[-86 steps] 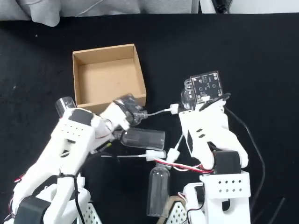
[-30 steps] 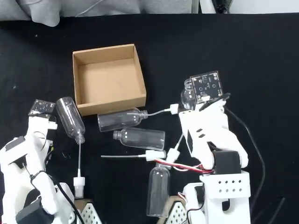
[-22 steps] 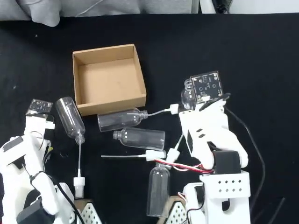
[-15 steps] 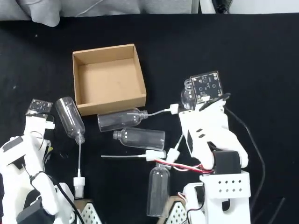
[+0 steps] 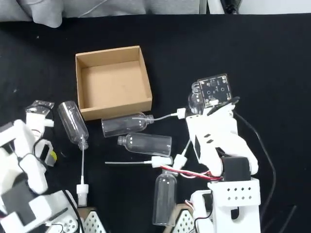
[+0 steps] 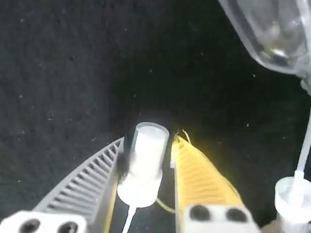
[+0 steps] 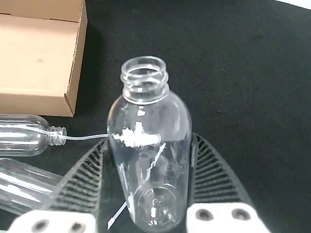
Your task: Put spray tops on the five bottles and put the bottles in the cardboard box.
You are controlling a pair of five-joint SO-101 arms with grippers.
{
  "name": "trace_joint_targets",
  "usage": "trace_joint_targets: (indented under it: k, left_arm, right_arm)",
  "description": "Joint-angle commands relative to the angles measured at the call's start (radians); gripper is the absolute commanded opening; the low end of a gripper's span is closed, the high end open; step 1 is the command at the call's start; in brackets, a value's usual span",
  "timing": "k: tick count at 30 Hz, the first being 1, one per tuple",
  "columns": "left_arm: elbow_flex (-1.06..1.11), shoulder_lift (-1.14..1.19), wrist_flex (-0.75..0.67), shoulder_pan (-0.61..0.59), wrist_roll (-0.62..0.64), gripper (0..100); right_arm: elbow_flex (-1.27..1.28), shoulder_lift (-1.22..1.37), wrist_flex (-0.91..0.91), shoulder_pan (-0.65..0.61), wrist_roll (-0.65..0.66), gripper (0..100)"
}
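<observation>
My left gripper [image 6: 146,143] is part open around a white spray top [image 6: 142,165], low over the black table at the near left [image 5: 46,152]. Beside it lies a clear bottle [image 5: 73,122] [image 6: 272,29], its thin tube running to a spray top [image 5: 81,192] [image 6: 290,195]. My right gripper [image 7: 149,143] is shut on an upright, uncapped clear bottle [image 7: 148,145] [image 5: 195,99], right of the cardboard box [image 5: 112,82] [image 7: 39,53]. Two more bottles [image 5: 124,125] [image 5: 145,144] lie in front of the box. Another bottle [image 5: 164,199] lies between the arm bases.
A loose spray top with a long tube [image 5: 160,161] lies mid-table, and a second one [image 5: 181,159] rests against the right arm. A tube sticks out of one lying bottle to a top [image 5: 181,113]. Grey cloth [image 5: 43,12] lies at the far edge.
The left arm pulled back from the bottles in front of the box to the near left. In the last half second its body dropped lower and nearer. The right arm kept still.
</observation>
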Motion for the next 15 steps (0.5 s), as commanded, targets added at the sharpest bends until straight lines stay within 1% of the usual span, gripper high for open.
trace_joint_targets:
  k: [1, 6, 8, 11, 15]
  left_arm:
    - [-0.097, 0.123, 0.017, -0.007, -0.012, 11]
    - [-0.159, 0.224, 0.018, -0.01, -0.012, 10]
    - [-0.173, 0.235, 0.025, -0.01, -0.012, 8]
    - [-0.205, 0.226, 0.094, -0.004, -0.012, 3]
    - [-0.265, 0.213, 0.192, -0.004, -0.012, 3]
  right_arm:
    - [-0.004, -0.018, -0.023, 0.025, -0.006, 9.2]
    - [-0.004, -0.018, -0.023, 0.025, -0.005, 9.2]
    - [-0.004, -0.018, -0.023, 0.025, -0.005, 9.2]
    - [-0.004, -0.018, -0.023, 0.025, -0.005, 9.2]
    - [-0.004, -0.018, -0.023, 0.026, -0.005, 9.2]
